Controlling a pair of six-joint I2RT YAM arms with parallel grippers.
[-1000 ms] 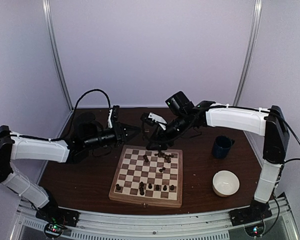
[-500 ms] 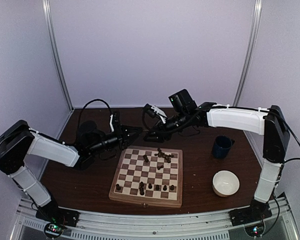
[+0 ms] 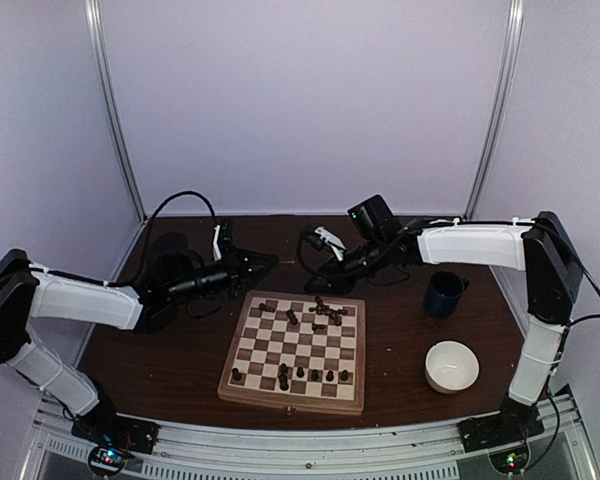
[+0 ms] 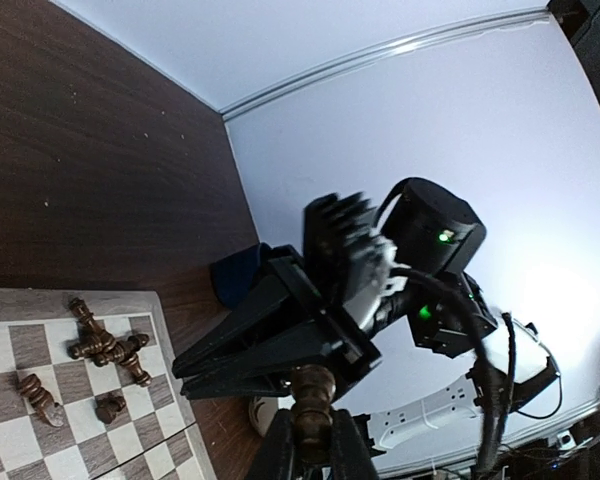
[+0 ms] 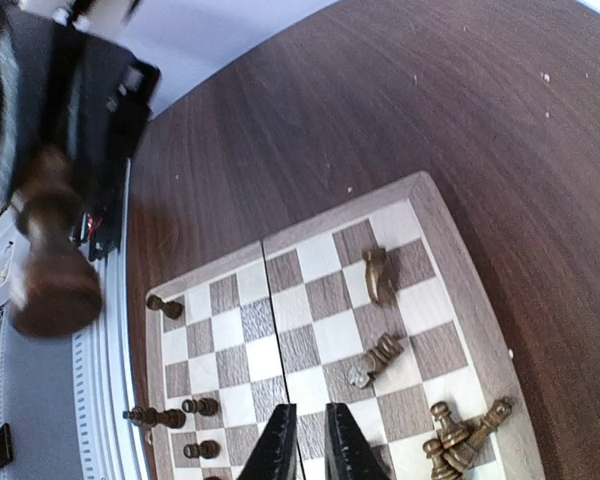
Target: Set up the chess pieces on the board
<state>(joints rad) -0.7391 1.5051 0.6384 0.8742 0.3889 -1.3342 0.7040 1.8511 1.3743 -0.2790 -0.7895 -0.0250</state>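
The board [image 3: 290, 400] lies in the middle of the table. Several dark chess pieces [image 3: 325, 312] lie toppled near its far edge, and others [image 3: 315, 375] stand along the near rows. My left gripper [image 3: 270, 262] hovers beyond the board's far left corner, shut on a brown chess piece [image 4: 310, 385] that sticks out past its fingertips. My right gripper [image 3: 315, 284] hangs over the far edge of the board, tips facing the left gripper, its jaws partly open with nothing between them. In the right wrist view the right gripper [image 5: 310, 410] looks down on the board [image 5: 435, 205] and fallen pieces [image 5: 378, 275].
A dark blue mug [image 3: 445, 293] stands right of the board, with a white bowl [image 3: 452, 366] nearer the front. A black round object and cable [image 3: 170, 250] sit on the left arm. The two arms nearly meet above the board's far edge.
The right gripper has moved only slightly towards the right and its jaws are partly open and empty. The left arm has shifted but still holds its piece.
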